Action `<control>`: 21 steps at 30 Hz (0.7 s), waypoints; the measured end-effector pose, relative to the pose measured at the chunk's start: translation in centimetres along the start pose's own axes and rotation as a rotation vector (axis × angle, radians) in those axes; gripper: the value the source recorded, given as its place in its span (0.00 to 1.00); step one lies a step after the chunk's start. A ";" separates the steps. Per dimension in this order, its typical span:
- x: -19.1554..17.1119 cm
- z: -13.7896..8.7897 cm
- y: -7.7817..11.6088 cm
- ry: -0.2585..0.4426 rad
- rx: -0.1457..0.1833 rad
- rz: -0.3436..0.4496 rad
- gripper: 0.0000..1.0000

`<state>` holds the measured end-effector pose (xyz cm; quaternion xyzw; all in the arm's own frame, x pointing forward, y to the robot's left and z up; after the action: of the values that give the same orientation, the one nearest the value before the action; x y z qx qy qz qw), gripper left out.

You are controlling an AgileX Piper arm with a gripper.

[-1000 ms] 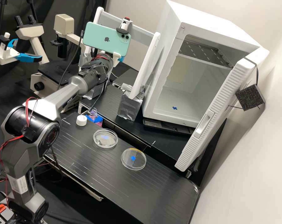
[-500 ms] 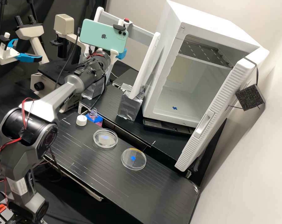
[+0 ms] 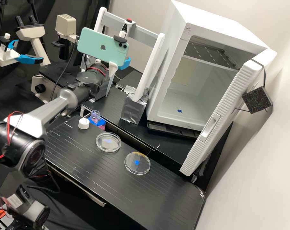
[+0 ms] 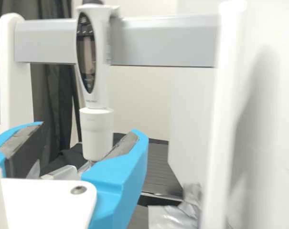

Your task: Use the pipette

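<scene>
Hanging on a smooth grey crossbar (image 4: 163, 43) — a slender white pipette (image 4: 97, 136), white gripper (image 3: 125, 64), curved blue fingers (image 4: 127, 167) apart

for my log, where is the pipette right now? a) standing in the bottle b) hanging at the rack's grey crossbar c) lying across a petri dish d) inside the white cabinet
b, the wrist view shows the pipette upright against the rack's grey crossbar
</scene>
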<state>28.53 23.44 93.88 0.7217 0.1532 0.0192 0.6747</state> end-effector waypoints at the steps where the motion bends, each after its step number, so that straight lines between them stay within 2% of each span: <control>1: -1.0 0.3 0.2 -0.011 0.009 0.016 1.00; 4: -4.3 1.3 0.8 -0.053 0.019 0.082 1.00; 8: -7.8 2.9 0.1 -0.111 0.019 0.129 1.00; 16: -11.8 5.5 -2.6 -0.195 0.026 0.145 1.00; 21: -12.8 6.7 -3.1 -0.231 0.057 0.167 1.00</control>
<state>17.31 13.93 92.58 0.7482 0.0144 -0.0125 0.6632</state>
